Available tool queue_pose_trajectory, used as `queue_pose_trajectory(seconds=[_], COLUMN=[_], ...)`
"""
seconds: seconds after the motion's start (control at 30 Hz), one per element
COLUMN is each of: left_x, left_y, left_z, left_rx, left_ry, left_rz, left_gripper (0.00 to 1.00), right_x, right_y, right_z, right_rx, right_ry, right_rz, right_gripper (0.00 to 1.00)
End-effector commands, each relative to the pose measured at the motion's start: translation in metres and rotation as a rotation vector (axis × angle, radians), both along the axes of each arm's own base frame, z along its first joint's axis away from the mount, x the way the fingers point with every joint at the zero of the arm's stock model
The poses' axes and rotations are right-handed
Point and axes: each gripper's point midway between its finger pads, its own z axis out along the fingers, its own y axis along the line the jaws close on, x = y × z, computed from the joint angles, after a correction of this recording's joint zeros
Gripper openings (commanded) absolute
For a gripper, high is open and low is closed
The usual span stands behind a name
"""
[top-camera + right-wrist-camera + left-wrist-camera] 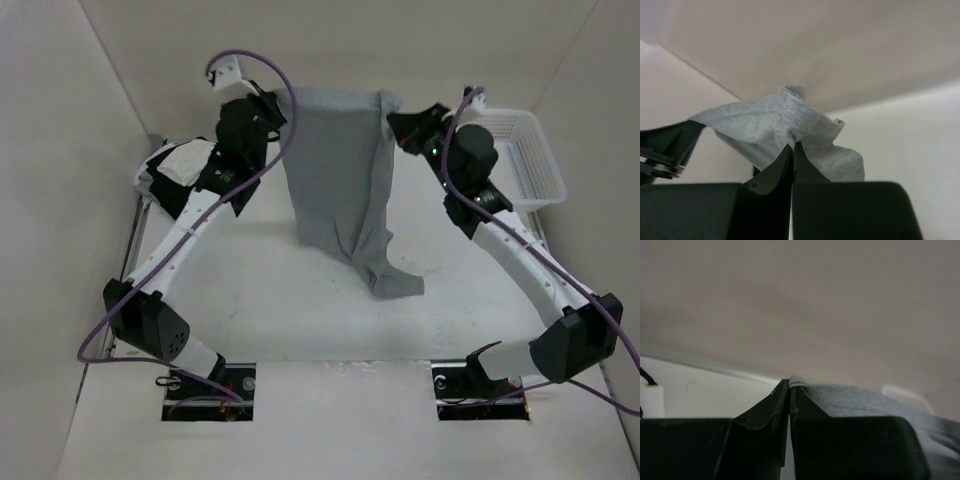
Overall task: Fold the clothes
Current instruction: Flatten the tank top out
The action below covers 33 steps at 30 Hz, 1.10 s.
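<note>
Down at the near edge the 2 arms stand side by side. The left arm [165, 260] and the right arm [525, 255] both reach away over the white surface [280, 320], with a purple cable [215, 205] looping along the left one.

Below and between the 2 sets of jaws, the bottom end of the grey top [335, 170] lies crumpled on the surface, nearer the right side. From there the cloth rises as a hanging sheet, its top edge stretched across from the left jaws to the right jaws.

On the left wrist camera the left jaws are pressed tight together, nipping a stitched edge at their tips, and the grey knit runs off to their right. On the right wrist camera the right jaws are clamped too. A bunched fold of the same fabric stands up just above their tips and spreads away to their left.

Off to the left of the left jaws sits a pile of black and white garments [175, 165], partly hidden by that arm. Just right of the right jaws is a white basket [525, 150].
</note>
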Motion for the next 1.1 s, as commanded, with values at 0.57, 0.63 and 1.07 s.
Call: queue_pose_trajectory(seconds=[0.57,0.63,1.07], left_x=[-0.205,-0.211,-0.211], left_y=[0.127,0.134,0.143], left_z=[-0.238,-0.250,-0.278], left_rx=[0.033,0.037,-0.051], left_ry=[0.336,0.358,0.408], left_rz=[0.264,0.275,0.285], left_gripper=[0.00,0.00,0.02], right_x=[-0.276,-0.265,-0.175], right_y=[0.025,0.016,0.026], right_z=[-0.205,-0.215,-0.283], right_rx=[-0.135,-0.149,-0.187], right_ry=[0.192,0.251,0.514], right_rz=[0.356,0.278,0.147], right_gripper=[0.59,0.57,0.55])
